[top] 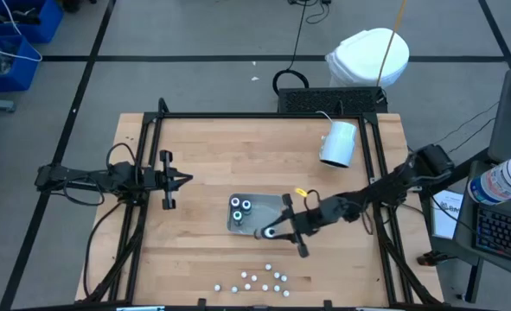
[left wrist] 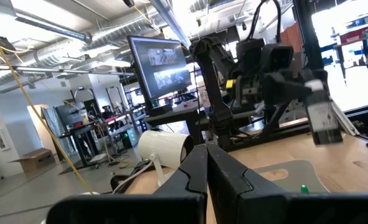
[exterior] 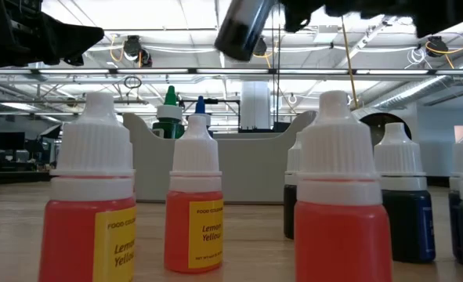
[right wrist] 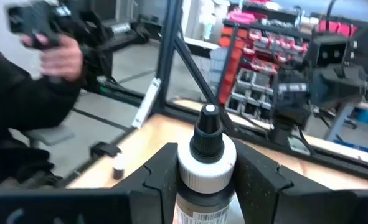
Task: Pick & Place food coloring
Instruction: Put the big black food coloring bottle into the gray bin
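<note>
My right gripper [top: 271, 231] hovers over the near right part of a grey tray [top: 268, 207], shut on a food coloring bottle [right wrist: 205, 162] with a black cap and a white collar. Three more small bottles [top: 239, 207] stand upright in the tray's left part; green and blue tips [exterior: 170, 106] show in the low view. Several food coloring bottles [top: 257, 278] stand by the table's near edge, among them yellow ones [exterior: 193, 211] and dark ones [exterior: 403, 204]. My left gripper [top: 184, 180] waits shut at the table's left, touching nothing. My right gripper pinches the bottle's body just below the white collar [right wrist: 205, 171] between its two fingers [right wrist: 162, 177], one on each side. The fingers come in about level from the table's right. The bottle is lifted clear above the tray [exterior: 243, 27] and about upright, its capped tip [right wrist: 207, 121] pointing up.
A white cylinder [top: 339, 142] lies on the table's far right with a cable. A black frame rail [top: 264, 117] runs round the table. A white round object [top: 369, 53] sits beyond the far edge. A person's hand [right wrist: 59, 56] shows beyond the table in the right wrist view.
</note>
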